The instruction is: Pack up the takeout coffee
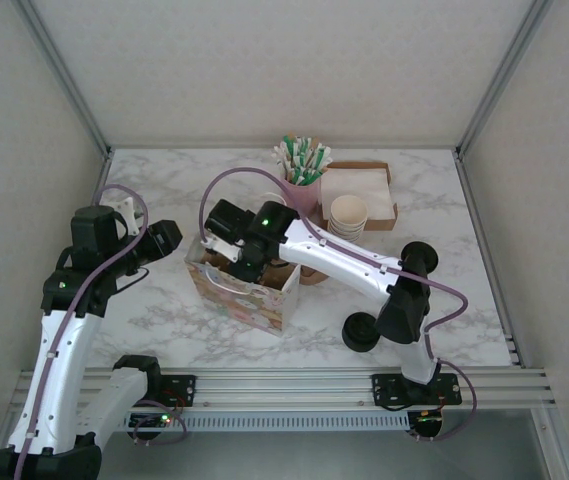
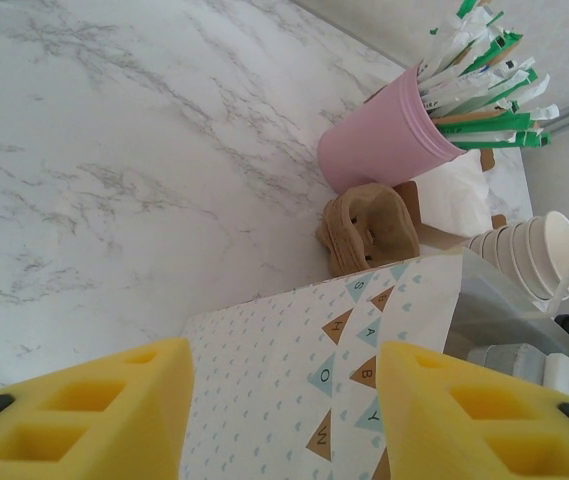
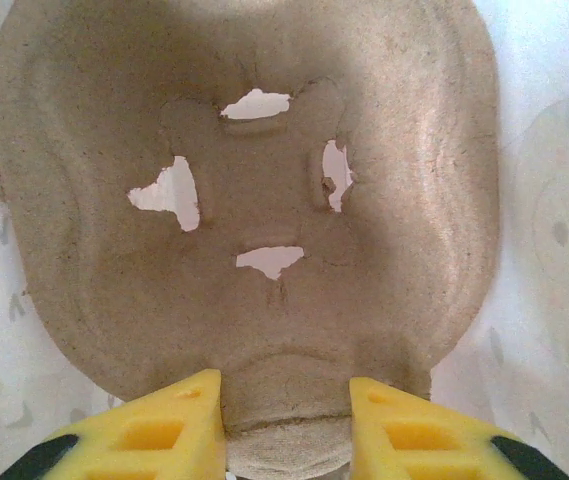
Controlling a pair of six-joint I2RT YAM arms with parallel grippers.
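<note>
A patterned paper gift bag point(image 1: 254, 300) stands open in the middle of the table. My right gripper point(image 1: 234, 255) reaches down into it. In the right wrist view this gripper point(image 3: 286, 425) is shut on the near tab of a brown pulp cup carrier point(image 3: 264, 200), which lies flat against the bag's white inside. My left gripper point(image 1: 169, 238) hovers just left of the bag's top edge. Its yellow fingers stand apart, and the bag's side panel point(image 2: 294, 370) shows between them in the left wrist view, where the gripper point(image 2: 284, 420) is open. The takeout coffee is out of view.
Behind the bag stand a pink cup of wrapped straws point(image 1: 302, 190), a stack of lidless cream cups point(image 1: 348, 215) and a cardboard tray with white napkins point(image 1: 364, 185). More brown carriers point(image 2: 369, 225) lie stacked between the bag and the pink cup.
</note>
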